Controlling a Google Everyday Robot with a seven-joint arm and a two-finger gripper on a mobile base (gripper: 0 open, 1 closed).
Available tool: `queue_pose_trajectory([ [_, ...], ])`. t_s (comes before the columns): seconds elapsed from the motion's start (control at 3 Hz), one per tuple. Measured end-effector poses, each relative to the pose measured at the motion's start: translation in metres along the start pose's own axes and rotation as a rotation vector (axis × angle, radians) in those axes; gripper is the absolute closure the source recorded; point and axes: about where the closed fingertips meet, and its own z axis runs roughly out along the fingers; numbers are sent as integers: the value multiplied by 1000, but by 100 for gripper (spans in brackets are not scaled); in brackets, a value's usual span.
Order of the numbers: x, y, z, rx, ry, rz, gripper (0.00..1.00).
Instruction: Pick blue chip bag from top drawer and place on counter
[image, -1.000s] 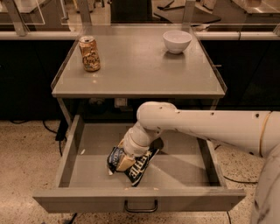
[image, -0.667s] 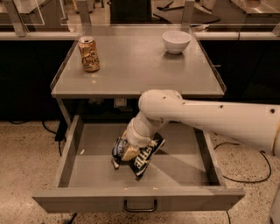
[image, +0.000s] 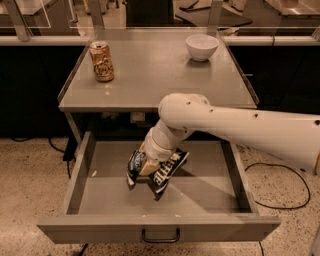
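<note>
The blue chip bag (image: 167, 167) is dark navy with white lettering and hangs crumpled above the floor of the open top drawer (image: 200, 200). My gripper (image: 146, 167) is shut on the bag, with my white arm reaching in from the right. The bag casts a shadow on the drawer floor below it. The grey counter (image: 155, 75) lies just above and behind the drawer.
A tan drink can (image: 102, 61) stands at the counter's left. A white bowl (image: 202, 47) sits at its back right. The drawer's dark handle (image: 160, 235) faces the front. Black cables lie on the speckled floor at right.
My gripper has lifted the chip bag off the drawer floor and carried it upward; the arm has risen with it.
</note>
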Motion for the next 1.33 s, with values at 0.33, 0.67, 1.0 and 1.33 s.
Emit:
queue_pose_trajectory([
  [0.33, -5, -12, -23, 25, 14, -13, 100],
  [0.67, -9, -19, -44, 46, 26, -25, 100],
  [1.0, -8, -20, -78, 62, 39, -30, 100],
  [1.33, -9, -19, -117, 76, 46, -39, 100],
])
